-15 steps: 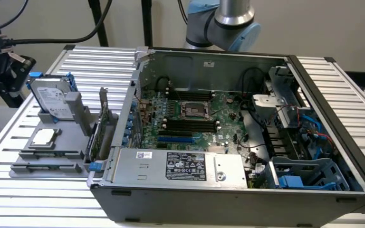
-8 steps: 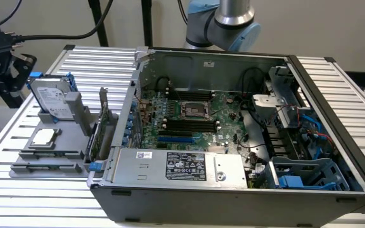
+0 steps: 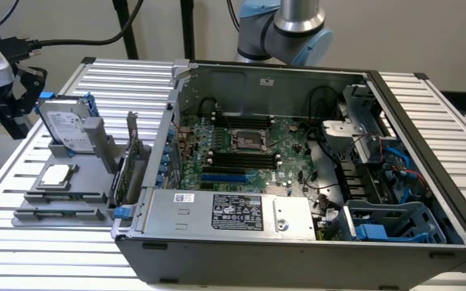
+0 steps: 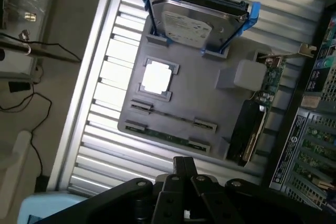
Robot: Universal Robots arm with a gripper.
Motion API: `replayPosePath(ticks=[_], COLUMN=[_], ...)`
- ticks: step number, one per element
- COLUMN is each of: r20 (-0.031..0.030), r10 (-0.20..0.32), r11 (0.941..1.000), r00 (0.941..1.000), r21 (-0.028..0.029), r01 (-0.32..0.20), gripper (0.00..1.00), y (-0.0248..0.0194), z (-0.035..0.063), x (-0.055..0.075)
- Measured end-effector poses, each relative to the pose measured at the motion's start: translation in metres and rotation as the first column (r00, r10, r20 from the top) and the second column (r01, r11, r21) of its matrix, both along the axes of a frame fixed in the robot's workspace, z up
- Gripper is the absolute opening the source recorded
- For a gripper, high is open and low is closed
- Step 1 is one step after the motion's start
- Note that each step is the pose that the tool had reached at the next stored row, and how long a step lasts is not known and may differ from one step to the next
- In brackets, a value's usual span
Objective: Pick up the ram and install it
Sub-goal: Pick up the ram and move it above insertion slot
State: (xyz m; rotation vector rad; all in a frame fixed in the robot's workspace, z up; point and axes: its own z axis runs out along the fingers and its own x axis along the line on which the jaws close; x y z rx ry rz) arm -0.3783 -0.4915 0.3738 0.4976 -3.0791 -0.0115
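The whole setup sits on a ribbed silver aluminium table (image 3: pixel 427 121), with a plain pale wall (image 3: pixel 411 36) behind and the arm (image 3: pixel 293 27) poking up at the far side. Loose black cables (image 4: pixel 21 103) trail over the grey floor beside the table. The open PC case (image 3: pixel 298 254) takes up most of the surface. A grey parts tray (image 4: pixel 199 98) lies at the exterior view's left of it. The ram (image 4: pixel 168 136) lies flat in the tray's outermost row of holders (the edge farthest from the hard drive (image 4: pixel 194 19)). The gripper (image 4: pixel 184 169) hangs above that edge, carrying nothing. It's shut.
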Motion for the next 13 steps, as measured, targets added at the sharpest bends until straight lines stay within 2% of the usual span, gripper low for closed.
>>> replayPosePath(ticks=[3,6,9,13], r20=[0.0002,0.0001,0.0002,0.0002], r10=[0.054,0.108,0.162,0.234], r11=[0.9985,0.9941,0.9868,0.9723], r00=[0.9985,0.9941,0.9868,0.9723], r21=[0.0001,0.0001,0.0001,0.0001], r01=[-0.054,-0.108,-0.162,-0.234], gripper=[0.11,0.11,0.11,0.11], y=[0.0,0.0,0.0,0.0], z=[-0.0006,-0.001,-0.0013,-0.0016], x=[0.0,0.0,0.0,0.0])
